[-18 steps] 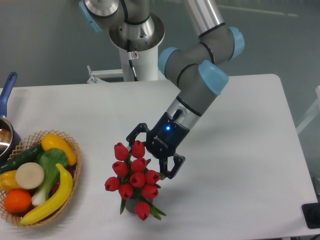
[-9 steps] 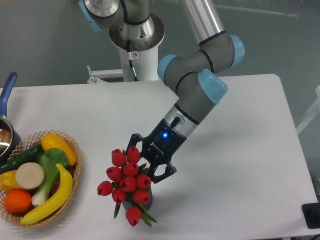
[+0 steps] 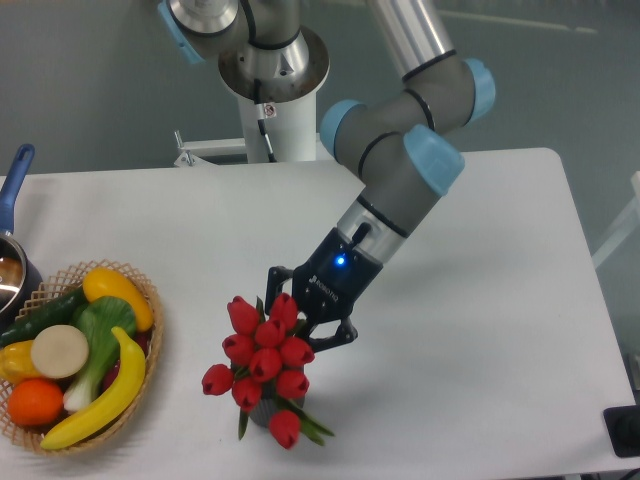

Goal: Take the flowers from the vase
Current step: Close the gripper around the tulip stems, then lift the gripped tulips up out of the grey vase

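The flowers (image 3: 262, 365), a bunch of red tulip buds with green leaves, stand near the table's front edge and spread wider than the vase (image 3: 262, 412). Only a dark sliver of the vase shows beneath the buds. My gripper (image 3: 297, 318) comes down at a slant from the upper right onto the bunch's top right side. Its black fingers (image 3: 338, 334) are closed in among the upper buds and their tips are hidden by them. The bunch leans slightly toward the gripper.
A woven basket (image 3: 152, 302) of fruit and vegetables sits at the left, holding a banana (image 3: 110, 392) and an orange (image 3: 35, 402). A pot with a blue handle (image 3: 12, 185) is at the far left edge. The robot base (image 3: 272, 90) stands behind.
The fingers, spread wide a second ago, have narrowed onto the top of the bunch. The bunch swayed left with the gripper, then came back right and slightly up.
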Motion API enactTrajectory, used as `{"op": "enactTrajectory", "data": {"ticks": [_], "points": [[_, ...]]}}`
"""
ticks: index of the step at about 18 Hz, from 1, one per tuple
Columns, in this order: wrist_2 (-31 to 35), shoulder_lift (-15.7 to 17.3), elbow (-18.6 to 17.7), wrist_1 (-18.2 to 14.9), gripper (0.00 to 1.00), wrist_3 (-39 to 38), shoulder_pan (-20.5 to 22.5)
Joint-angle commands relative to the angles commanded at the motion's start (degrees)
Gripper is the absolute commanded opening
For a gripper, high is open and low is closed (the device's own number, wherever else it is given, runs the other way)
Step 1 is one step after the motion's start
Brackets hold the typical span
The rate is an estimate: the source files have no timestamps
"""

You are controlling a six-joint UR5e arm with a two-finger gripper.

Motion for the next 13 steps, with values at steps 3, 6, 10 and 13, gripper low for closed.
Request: {"op": "enactTrajectory", "data": {"ticks": [3, 6, 10, 13], "points": [[-1.32, 2.11, 0.0, -0.09, 0.0, -2.11, 0.7], [-3.52, 4.3, 0.52, -0.17, 0.0, -3.87, 1.14], [-3.7, 5.63, 3.51, -0.26, 0.0, -7.38, 2.02], [-3.52, 5.63, 6.32, -0.26, 0.0, -9.76, 2.46]]}}
